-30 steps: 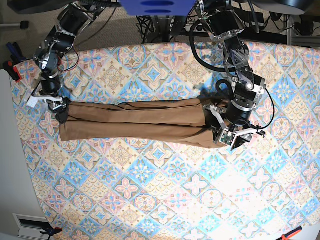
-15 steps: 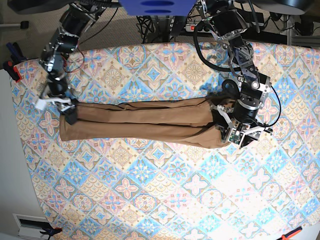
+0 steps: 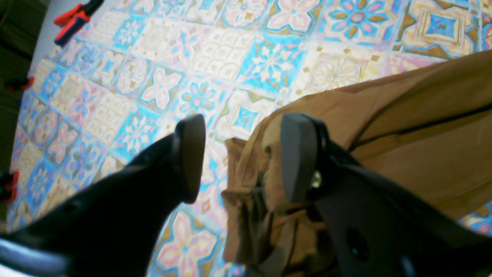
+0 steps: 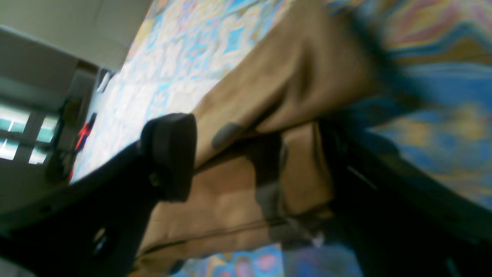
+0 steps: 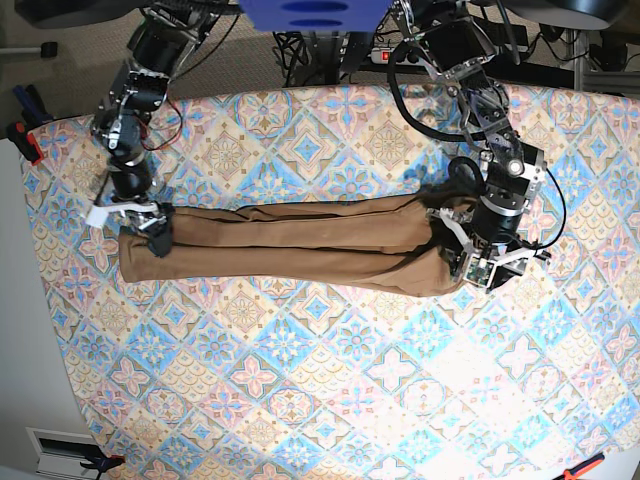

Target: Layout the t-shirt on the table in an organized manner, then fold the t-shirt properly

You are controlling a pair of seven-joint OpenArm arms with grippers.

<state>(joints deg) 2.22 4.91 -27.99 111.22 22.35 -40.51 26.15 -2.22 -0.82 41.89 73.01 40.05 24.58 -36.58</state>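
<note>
The t-shirt (image 5: 290, 243) lies on the worktop (image 5: 330, 400) as a long, narrow brown band, folded lengthwise into two overlapping strips, in the half of the patterned cloth nearer the robot's base.

At one end of the t-shirt, the left gripper (image 3: 240, 157) hangs well above the fabric with its jaws apart. One finger (image 3: 298, 154) is over the bunched, wrinkled end of the t-shirt, and the other is over bare patterned cloth just beside that end. Nothing is clamped between them.

At the opposite end of the t-shirt, the right gripper (image 4: 219, 154) also has its jaws spread wide. In the right wrist view, folded brown fabric fills the gap between the jaws. The picture is blurred, so whether a finger presses on the cloth cannot be told.

Beyond the worktop's edge, away from the t-shirt, a red and black clamp (image 3: 75, 21) shows in the left wrist view.
</note>
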